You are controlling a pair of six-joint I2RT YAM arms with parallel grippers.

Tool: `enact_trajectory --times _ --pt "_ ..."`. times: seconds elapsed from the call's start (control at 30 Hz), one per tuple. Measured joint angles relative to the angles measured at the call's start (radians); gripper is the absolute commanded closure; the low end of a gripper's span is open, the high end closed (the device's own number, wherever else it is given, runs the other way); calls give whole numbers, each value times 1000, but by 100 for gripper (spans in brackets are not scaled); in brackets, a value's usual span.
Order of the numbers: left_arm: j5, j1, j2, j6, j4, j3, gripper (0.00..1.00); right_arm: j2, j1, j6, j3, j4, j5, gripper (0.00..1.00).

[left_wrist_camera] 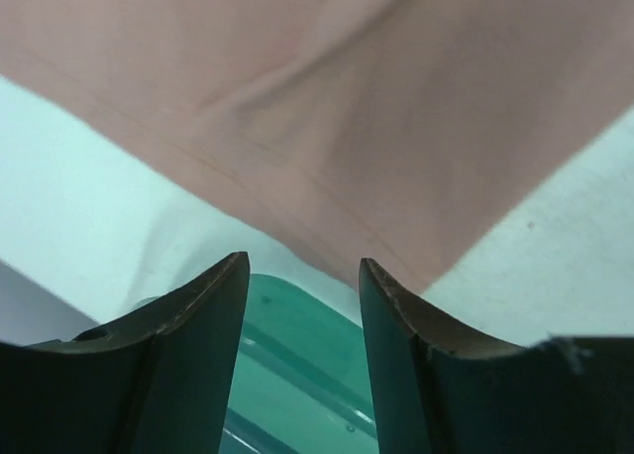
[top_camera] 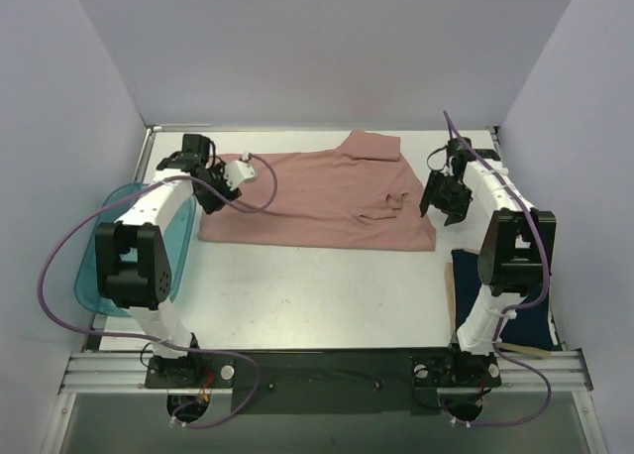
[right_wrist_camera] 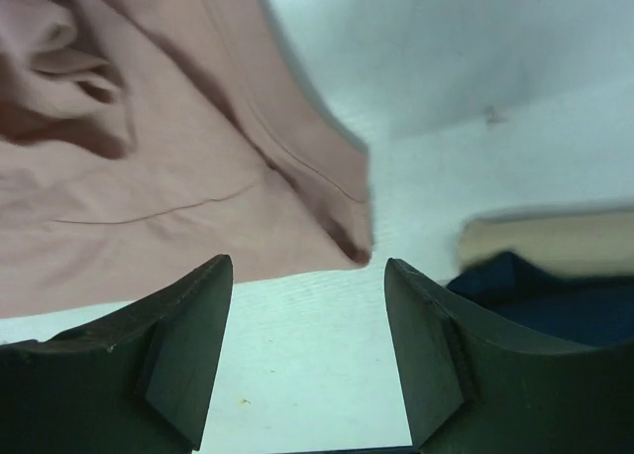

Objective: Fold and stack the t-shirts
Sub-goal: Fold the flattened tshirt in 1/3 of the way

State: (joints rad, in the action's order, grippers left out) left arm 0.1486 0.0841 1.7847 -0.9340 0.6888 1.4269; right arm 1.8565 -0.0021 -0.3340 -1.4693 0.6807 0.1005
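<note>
The dusty pink t-shirt point(top_camera: 322, 198) lies spread flat across the back half of the table, its print hidden; it fills the top of the left wrist view point(left_wrist_camera: 327, 107) and the upper left of the right wrist view point(right_wrist_camera: 149, 176). The dark navy t-shirt point(top_camera: 500, 295) lies folded at the right edge, partly behind the right arm, and shows in the right wrist view point(right_wrist_camera: 555, 300). My left gripper point(top_camera: 211, 198) is open and empty over the pink shirt's left edge. My right gripper point(top_camera: 443, 204) is open and empty just above the pink shirt's near right corner point(right_wrist_camera: 357, 246).
A translucent teal tray point(top_camera: 109, 266) sits at the table's left edge under the left arm, and shows between the left fingers point(left_wrist_camera: 297, 365). A folded tan t-shirt lies under the navy shirt. White table point(top_camera: 317, 295) lies in front of the pink shirt.
</note>
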Motion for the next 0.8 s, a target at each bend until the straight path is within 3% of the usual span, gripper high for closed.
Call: enact_trajectory --times 0.27,0.37,0.4,0.43,0.47,0.5,0.53,0.57,0.8 --pt "10 9 68 -160 15 -167 33 77 -39 -11 122 -25 50 46" --pt "-1 11 84 -171 -20 -190 33 83 -38 -15 146 -44 64 53" --pt "-6 12 84 -171 -32 -193 37 82 -38 -18 156 -51 69 59" --pt "-11 14 83 -170 -47 -198 50 82 -38 -18 168 -58 74 72" --pt "-14 15 80 -169 -59 -204 59 82 -37 -18 182 -64 79 78" --pt "-15 17 74 -167 -73 -215 84 82 -37 -17 191 -62 83 88" --pt "-17 19 70 -165 -89 -227 100 81 -38 -21 198 -61 88 93" --pt "-17 21 64 -161 -100 -239 100 79 -39 -24 203 -61 92 100" --pt "-21 26 13 -141 -34 -265 100 -15 -63 -45 304 -55 95 100"
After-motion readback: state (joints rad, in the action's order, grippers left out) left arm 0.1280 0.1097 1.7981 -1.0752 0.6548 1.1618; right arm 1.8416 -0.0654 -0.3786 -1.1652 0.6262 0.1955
